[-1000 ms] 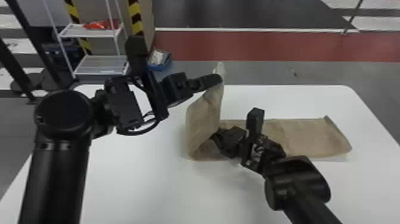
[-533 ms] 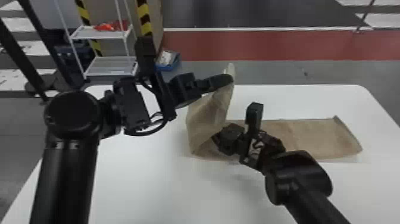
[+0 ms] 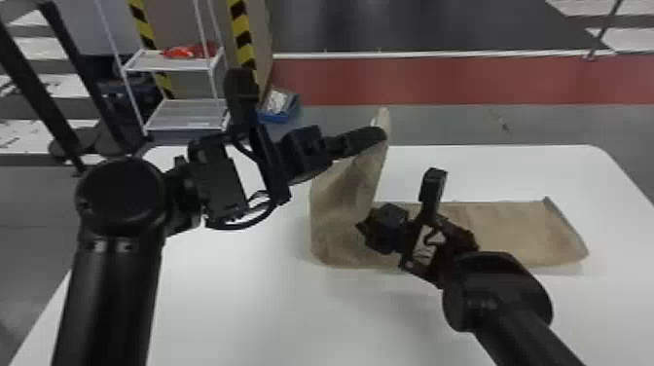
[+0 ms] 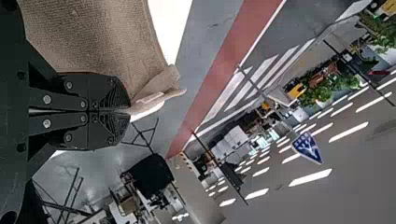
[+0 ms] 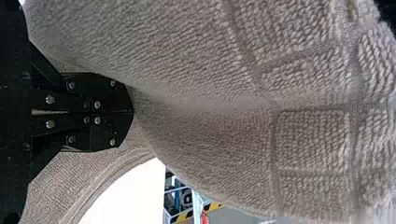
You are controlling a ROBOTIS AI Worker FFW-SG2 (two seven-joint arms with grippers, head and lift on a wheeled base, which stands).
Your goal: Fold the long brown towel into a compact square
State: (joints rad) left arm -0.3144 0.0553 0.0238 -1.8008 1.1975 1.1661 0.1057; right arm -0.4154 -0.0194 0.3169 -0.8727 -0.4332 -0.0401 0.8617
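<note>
Long brown terry towel (image 3: 511,233), centre right, on a white rectangular tabletop (image 3: 243,301): left black pincer (image 4: 127,111) clamped on its raised end; right black pincer (image 5: 132,112), fingers together, at the bend. Fold seems half made (no square yet); laying over, compacting remain.

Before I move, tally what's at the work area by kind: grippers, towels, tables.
Grippers: 2, the left gripper and the right gripper
Towels: 1, the brown towel
Tables: 1, the white table
Total: 4
</note>
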